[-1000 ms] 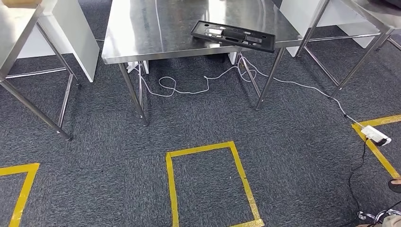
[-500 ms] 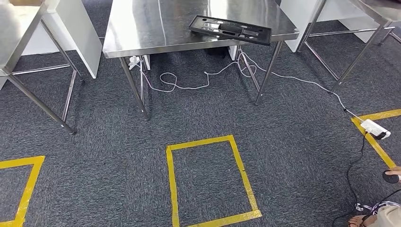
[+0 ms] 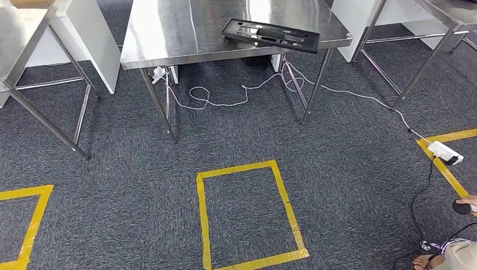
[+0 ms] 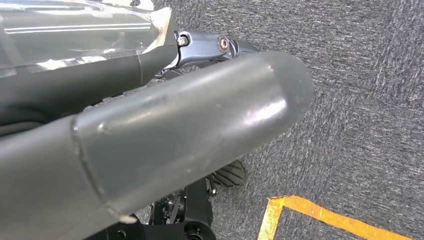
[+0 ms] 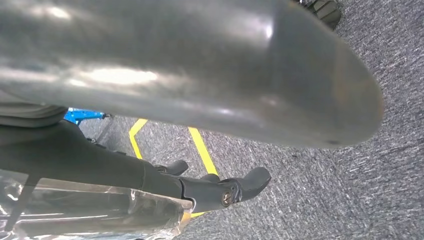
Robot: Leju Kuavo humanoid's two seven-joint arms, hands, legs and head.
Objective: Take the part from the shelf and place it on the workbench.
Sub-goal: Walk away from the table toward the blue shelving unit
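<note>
The black flat part, a long plate with cut-outs, lies on the steel workbench near its front right corner, one end reaching the bench's edge. My left hand hangs over the grey carpet with its thick thumb and dark fingers apart, holding nothing. My right hand hangs over the carpet the same way, its dark fingers stretched out away from the thumb and empty.
A white cable loops on the floor under the workbench and runs to a power strip at the right. A yellow tape rectangle marks the carpet ahead. Steel tables stand left and right. A person's foot is at the lower right.
The whole picture has shifted slightly upward, so the camera has moved. The part lies in the same place on the bench. The person's foot at the lower right has shifted.
</note>
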